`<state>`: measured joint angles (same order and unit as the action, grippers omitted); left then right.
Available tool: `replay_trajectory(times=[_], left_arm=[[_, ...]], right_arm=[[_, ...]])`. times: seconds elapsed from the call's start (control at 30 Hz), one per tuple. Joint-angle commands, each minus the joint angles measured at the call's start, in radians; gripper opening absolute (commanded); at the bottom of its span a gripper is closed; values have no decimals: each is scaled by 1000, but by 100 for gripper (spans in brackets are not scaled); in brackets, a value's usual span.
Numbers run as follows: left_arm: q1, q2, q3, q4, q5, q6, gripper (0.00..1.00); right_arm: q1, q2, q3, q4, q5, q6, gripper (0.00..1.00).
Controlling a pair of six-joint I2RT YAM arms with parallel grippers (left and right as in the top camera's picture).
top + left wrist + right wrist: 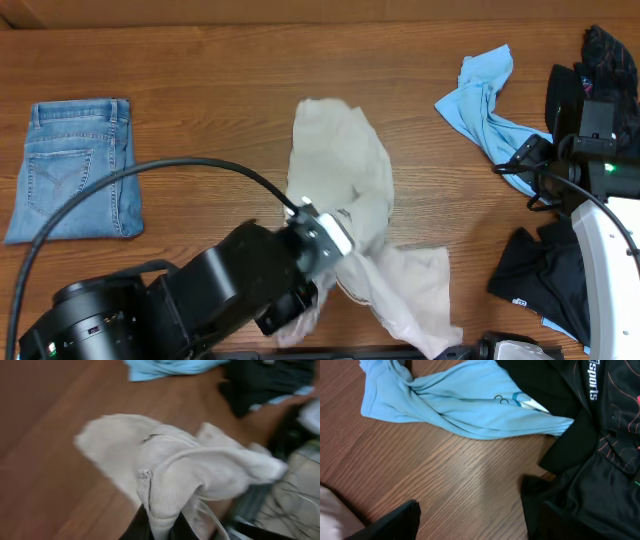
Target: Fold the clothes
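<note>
The pale beige shorts (340, 165) lie crumpled at the table's middle, one part trailing toward the front edge. My left gripper (322, 238) is shut on a ribbed edge of them. In the left wrist view its fingers (162, 527) pinch that fold of the shorts (200, 465). A light-blue shirt (485, 100) lies bunched at the back right, with black garments (600, 60) beside it and another (540, 270) at the front right. My right gripper (525, 160) is open and empty over bare wood (475, 525), between the blue shirt (465, 405) and a black garment (590, 460).
Folded blue jeans (75, 170) lie at the far left. The left arm's black cable (190, 165) arcs over the table between the jeans and the shorts. A corner of the beige shorts (332, 515) shows at the lower left of the right wrist view.
</note>
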<state>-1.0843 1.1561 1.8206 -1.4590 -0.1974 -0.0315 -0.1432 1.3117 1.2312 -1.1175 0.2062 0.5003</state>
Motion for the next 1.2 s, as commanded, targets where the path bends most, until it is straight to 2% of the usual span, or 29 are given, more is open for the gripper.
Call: replay_trajectory(times=[0.0,0.07,0.2,0.3,0.43,0.5,0.67,0.77,0.97,1.17], left_arm=[[39,10,32,46,-403,-61,4],[98,39,32,85,-505,-29,4],[312,128,32,178,-555,31,4],[579,253,32,237,-417,-2,4],[821,427,32,291,-232,-10,4],[892,517,32,327,-169,-10,4],[934,614,32,381,-142,-5,4],[940,626,32,404,-141,-6,4],[952,615,32,438,-142,-27,4],[954,615,32,416,-142,-36,4]], right_arm=[[-4,-12,20,12,2,-3,79],[-4,-12,20,12,2,-4,79],[-4,-12,20,11,2,-5,79],[-4,-12,20,9,-19,-39,79],[3,-10,20,10,-286,-303,79],[31,-8,19,-8,-420,-409,79],[164,8,19,-45,-455,-465,79],[296,41,19,-37,-455,-479,80],[526,170,19,104,-455,-471,80],[626,357,18,188,-566,-476,80]])
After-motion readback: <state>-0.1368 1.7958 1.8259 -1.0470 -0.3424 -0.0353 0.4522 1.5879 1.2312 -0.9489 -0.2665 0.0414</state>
